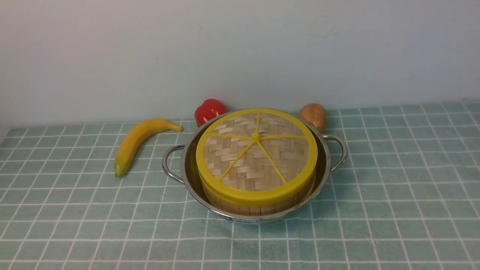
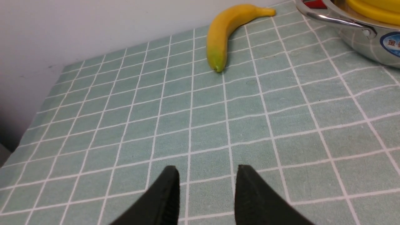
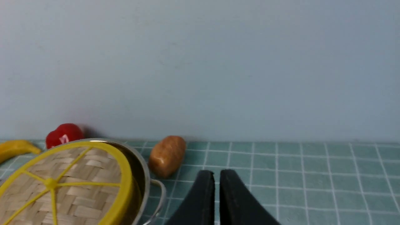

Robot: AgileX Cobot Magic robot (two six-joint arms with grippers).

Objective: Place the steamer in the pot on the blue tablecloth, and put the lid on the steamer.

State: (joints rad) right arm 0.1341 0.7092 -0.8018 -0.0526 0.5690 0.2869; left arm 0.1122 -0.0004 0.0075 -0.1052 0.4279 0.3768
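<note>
The steel pot [image 1: 189,176] stands on the blue tablecloth [image 1: 393,187], mid-table. The steamer [image 1: 255,209] sits inside it, with only a strip of its wooden wall showing. The woven lid [image 1: 256,150], yellow-rimmed and spoked, rests on top and hides the contents. Neither gripper appears in the front view. In the left wrist view, my left gripper [image 2: 207,167] is open over bare cloth, empty, well away from the pot [image 2: 353,34]. In the right wrist view, my right gripper [image 3: 217,171] has its fingers almost together, holding nothing, beside the pot's handle and the lid [image 3: 62,184].
A banana [image 1: 137,140] lies left of the pot. A red pepper [image 1: 208,110] and a brown potato [image 1: 313,115] sit behind it against the pale wall. The cloth's left edge shows in the left wrist view.
</note>
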